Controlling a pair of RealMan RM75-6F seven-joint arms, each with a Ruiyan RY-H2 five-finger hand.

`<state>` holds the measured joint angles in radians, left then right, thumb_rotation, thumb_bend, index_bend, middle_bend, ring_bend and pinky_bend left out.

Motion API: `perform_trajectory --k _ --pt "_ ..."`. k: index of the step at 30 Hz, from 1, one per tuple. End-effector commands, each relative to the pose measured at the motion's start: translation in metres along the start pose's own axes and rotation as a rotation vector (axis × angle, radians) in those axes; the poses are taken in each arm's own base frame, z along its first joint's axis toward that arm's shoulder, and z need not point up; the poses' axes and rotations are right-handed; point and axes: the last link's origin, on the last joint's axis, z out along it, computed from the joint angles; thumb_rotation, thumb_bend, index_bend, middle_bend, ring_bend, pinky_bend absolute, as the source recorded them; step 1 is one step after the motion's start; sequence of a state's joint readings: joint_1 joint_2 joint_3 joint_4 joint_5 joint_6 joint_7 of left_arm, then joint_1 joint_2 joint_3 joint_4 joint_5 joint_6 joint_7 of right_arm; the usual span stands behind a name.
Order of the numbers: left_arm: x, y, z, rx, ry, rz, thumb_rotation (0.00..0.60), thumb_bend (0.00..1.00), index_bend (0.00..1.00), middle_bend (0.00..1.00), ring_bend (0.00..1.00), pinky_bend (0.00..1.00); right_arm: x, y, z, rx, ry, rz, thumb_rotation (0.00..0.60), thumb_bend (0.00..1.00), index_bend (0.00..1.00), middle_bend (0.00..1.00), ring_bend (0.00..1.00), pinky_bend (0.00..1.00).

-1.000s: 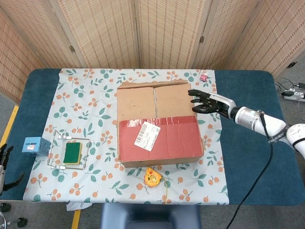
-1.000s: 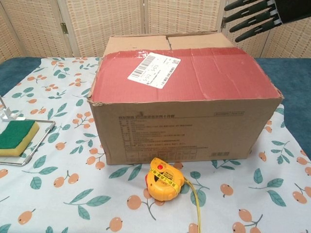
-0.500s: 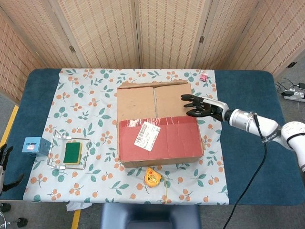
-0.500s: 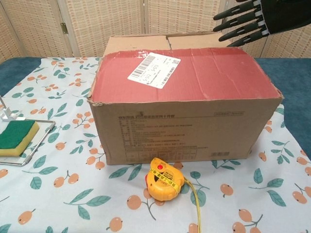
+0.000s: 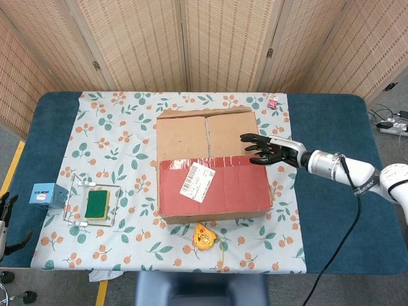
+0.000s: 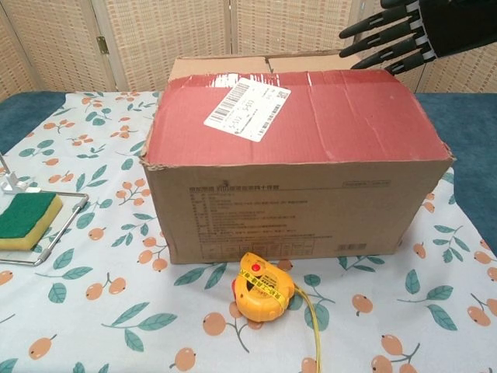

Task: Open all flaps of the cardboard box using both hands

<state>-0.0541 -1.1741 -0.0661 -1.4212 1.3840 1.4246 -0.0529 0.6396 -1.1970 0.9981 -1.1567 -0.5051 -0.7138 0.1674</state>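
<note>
The brown cardboard box with red-taped top flap (image 5: 213,166) sits mid-bench, flaps shut. The right robot hand (image 5: 266,150) hovers over the box's right rim, fingers spread wide, holding nothing; the left robot hand (image 5: 7,213) hangs off the bench's left edge, apparently empty. Risk: fingertips skating over the flap instead of hooking its edge, shoving the box onto the yellow round tape measure (image 5: 204,236).
</note>
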Motion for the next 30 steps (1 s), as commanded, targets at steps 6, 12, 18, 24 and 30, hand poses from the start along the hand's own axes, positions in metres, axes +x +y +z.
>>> perform_trajectory --k 6,12,18,24,30 --pt "-0.002 0.003 -0.001 -0.003 0.003 0.027 0.6 0.35 0.0 0.04 0.0 0.0 -0.015 -0.019 -0.031 0.053 -0.014 -0.047 0.459 0.34 0.0 0.0 0.08 0.15" --pt "-0.003 0.005 -0.001 -0.003 0.009 0.039 0.6 0.35 0.0 0.04 0.0 0.0 -0.043 -0.044 -0.067 0.077 -0.039 -0.121 0.46 0.34 0.0 0.0 0.07 0.15" --pt "-0.004 0.008 -0.001 -0.01 0.007 0.05 0.6 0.35 0.0 0.04 0.0 0.0 -0.095 -0.068 -0.111 0.138 -0.085 -0.272 0.46 0.34 0.0 0.0 0.07 0.14" --pt "-0.003 0.011 -0.005 -0.014 0.022 0.056 0.6 0.35 0.0 0.04 0.0 0.0 -0.147 -0.048 -0.154 0.128 -0.155 -0.372 0.46 0.34 0.0 0.0 0.04 0.14" --pt "-0.002 0.014 -0.007 -0.022 0.028 0.059 0.6 0.35 0.0 0.05 0.0 0.0 -0.178 0.007 -0.181 0.085 -0.188 -0.362 0.477 0.34 0.0 0.0 0.01 0.2"
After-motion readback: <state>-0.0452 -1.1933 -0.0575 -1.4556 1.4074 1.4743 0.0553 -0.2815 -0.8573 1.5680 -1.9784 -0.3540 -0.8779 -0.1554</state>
